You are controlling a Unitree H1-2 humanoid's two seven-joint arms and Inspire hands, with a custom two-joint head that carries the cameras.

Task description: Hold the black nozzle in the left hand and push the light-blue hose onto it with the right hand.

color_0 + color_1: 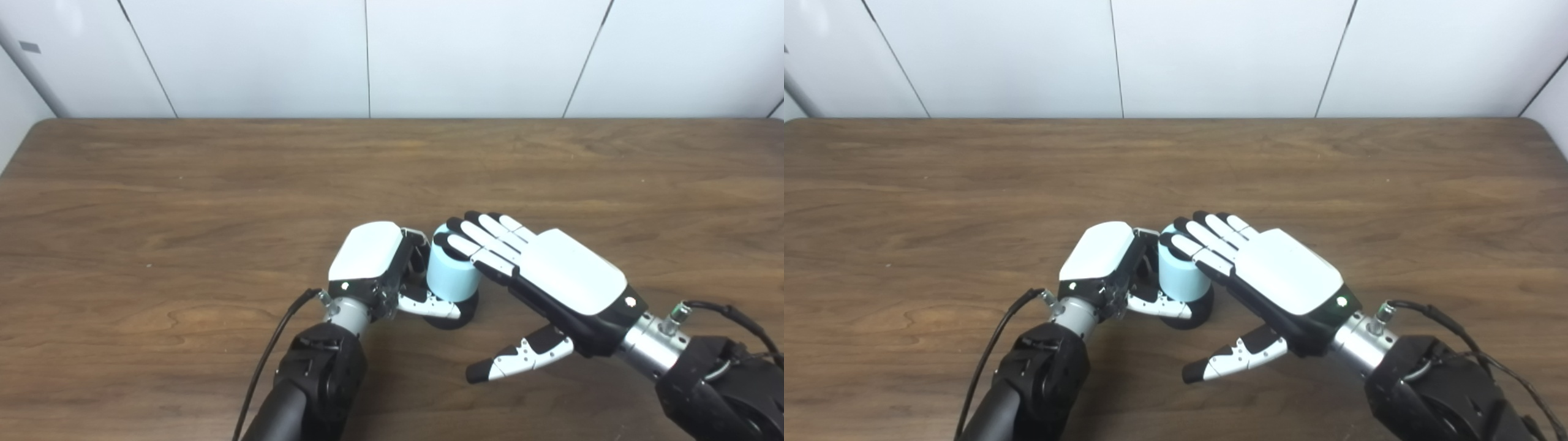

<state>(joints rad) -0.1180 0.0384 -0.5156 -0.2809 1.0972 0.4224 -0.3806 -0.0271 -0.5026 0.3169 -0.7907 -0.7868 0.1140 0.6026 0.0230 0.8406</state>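
Light-blue hose (452, 272) upright on black nozzle (456, 313), left hand (383, 269) clamping nozzle, right hand (554, 278) spread flat atop hose.

The table (184, 184) spans the whole view, and a panelled wall (367, 55) stands behind its far edge. The nozzle (456, 313) stands upright on the table near its front edge, roughly in the middle. The hose (452, 274) sits on top of the nozzle, covering its upper part. The left hand (383, 269) is just left of this stack, its thumb touching the nozzle's front at the base. The right hand (551, 275) is to the right of the stack, its fingers (481, 236) laid flat across the top of the hose, its thumb lower, in front and apart from the stack.
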